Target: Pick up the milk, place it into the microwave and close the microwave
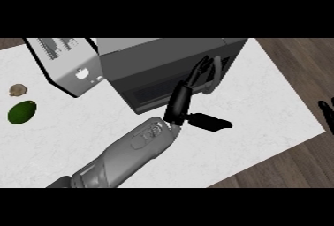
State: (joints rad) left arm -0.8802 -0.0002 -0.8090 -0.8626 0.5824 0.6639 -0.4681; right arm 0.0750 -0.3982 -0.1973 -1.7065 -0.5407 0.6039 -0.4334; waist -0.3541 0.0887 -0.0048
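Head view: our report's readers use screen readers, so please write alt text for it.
The left robot hand reaches to the front of a closed grey microwave on a white counter. A green fruit lies far left. The right robot hand rests at the right edge.

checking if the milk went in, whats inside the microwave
The left hand is in front of the microwave's dark door. No milk can be made out: the shut door hides the inside.
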